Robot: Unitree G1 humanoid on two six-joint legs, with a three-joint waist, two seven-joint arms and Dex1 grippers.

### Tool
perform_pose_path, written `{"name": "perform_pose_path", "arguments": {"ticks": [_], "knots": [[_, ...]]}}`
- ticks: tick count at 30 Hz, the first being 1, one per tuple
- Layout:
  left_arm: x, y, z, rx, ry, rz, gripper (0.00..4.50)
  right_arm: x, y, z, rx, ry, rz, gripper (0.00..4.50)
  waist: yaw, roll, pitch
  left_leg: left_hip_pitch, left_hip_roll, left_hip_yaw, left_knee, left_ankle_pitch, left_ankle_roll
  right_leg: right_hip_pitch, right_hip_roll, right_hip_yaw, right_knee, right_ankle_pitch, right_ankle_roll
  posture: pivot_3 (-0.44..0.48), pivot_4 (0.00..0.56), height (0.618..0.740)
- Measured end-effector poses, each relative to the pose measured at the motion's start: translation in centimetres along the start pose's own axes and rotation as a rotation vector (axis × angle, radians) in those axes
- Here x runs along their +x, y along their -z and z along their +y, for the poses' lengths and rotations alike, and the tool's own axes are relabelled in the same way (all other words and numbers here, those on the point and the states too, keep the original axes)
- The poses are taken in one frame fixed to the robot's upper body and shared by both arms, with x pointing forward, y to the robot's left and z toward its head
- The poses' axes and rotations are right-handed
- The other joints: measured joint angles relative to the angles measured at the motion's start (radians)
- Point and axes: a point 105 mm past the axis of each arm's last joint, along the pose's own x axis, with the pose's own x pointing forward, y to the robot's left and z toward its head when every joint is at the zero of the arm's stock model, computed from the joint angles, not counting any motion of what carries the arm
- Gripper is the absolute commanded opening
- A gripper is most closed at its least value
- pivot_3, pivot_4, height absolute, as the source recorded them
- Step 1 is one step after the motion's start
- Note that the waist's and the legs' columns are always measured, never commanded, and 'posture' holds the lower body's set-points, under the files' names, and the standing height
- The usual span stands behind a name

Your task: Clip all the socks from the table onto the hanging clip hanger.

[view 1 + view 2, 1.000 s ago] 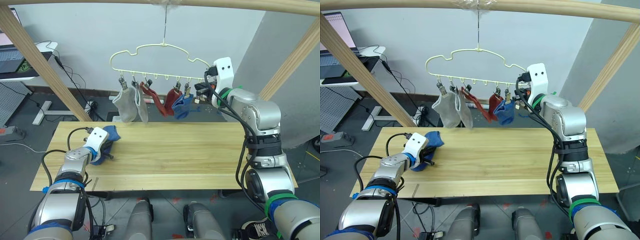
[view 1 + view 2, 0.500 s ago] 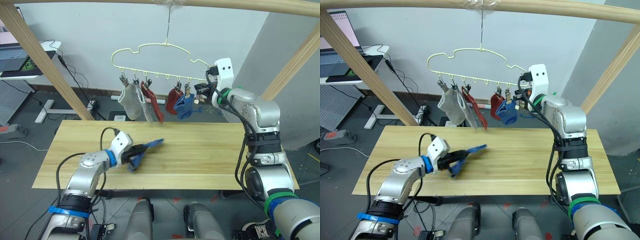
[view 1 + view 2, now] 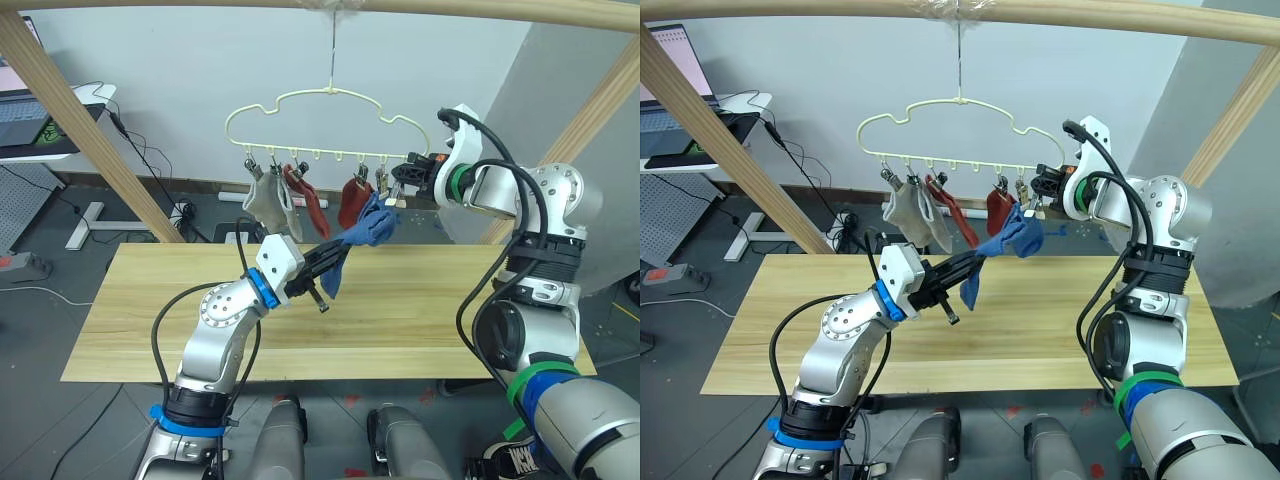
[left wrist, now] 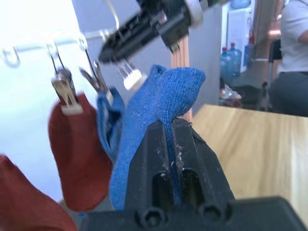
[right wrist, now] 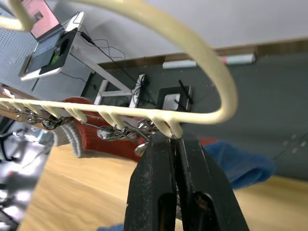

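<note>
Lifted off the table (image 3: 420, 300) within the last second: 1 blue sock (image 3: 352, 238), clamped between left gripper (image 3: 335, 258) fingers, toe just short of the clip hanger (image 3: 320, 130). Right gripper (image 3: 400, 184) pinched shut on the end clip. Last of 6 socks, probably.

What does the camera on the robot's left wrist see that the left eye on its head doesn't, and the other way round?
The left wrist view adds a close look at the left claw pinching the blue sock, and a seated person behind the table. The left eye view adds the whole clip hanger, the two grey socks clipped on it, and the full table. Both share the held blue sock, a red sock on its clip, and the right claw closed at the hanger's end.
</note>
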Motion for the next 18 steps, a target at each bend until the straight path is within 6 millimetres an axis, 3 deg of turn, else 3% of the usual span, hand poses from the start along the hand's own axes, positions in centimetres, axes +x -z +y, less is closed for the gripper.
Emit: {"name": "perform_pose_path", "arguments": {"ticks": [7, 18], "knots": [[0.8, -0.4, -0.3, 0.075, -0.017, -0.047, 0.03, -0.1, 0.2, 0.5, 0.140, -0.014, 0.038, 0.00, -0.006, 0.000, 0.000, 0.000, 0.000, 0.000, 0.000, 0.000, 0.000, 0.000, 0.000, 0.000, 0.000, 0.000, 0.000, 0.002, 0.230, 0.740], [1.4, -0.4, -0.7, 0.099, 0.007, -0.060, 0.03, -0.2, 0.1, 0.8, 0.202, -0.014, 0.053, 0.00, -0.018, 0.000, 0.000, 0.000, 0.000, 0.000, 0.000, 0.000, 0.000, 0.000, 0.000, 0.000, 0.000, 0.000, 0.000, -0.002, 0.228, 0.740]]}}
